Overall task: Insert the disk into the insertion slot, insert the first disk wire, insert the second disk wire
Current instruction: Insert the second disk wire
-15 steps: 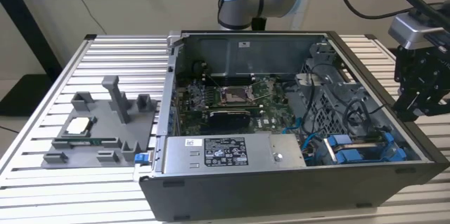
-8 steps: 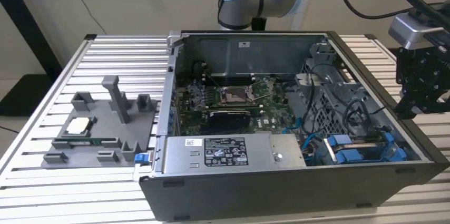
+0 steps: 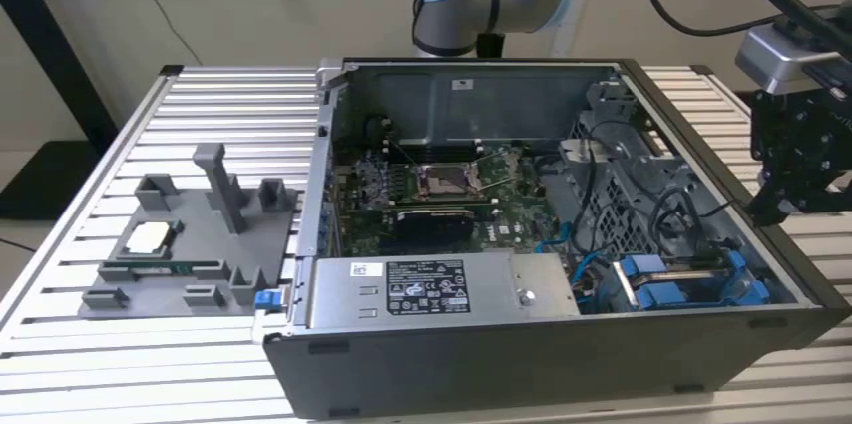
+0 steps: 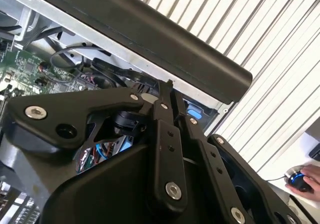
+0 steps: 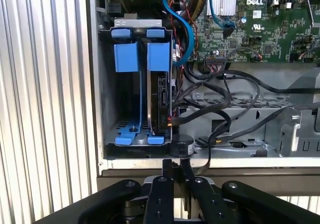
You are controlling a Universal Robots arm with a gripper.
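The disk (image 5: 161, 96) stands edge-on in its bay (image 5: 107, 84), label hidden. My end effector (image 5: 175, 165), fingers most likely closed on something, hangs just outside the case wall (image 5: 150, 163).

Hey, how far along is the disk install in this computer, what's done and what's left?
Done: the disk, in its blue carrier, sits in the insertion slot. In hand: most likely something; the tool is partly shut, outside the case. Left: a blue wire and black wires reach toward the disk's edge, but whether either disk wire is plugged in cannot be told.

Slatted alu table (image 3: 80, 344) w/ PC case (image 3: 533, 364), grey jig (image 3: 200, 254).
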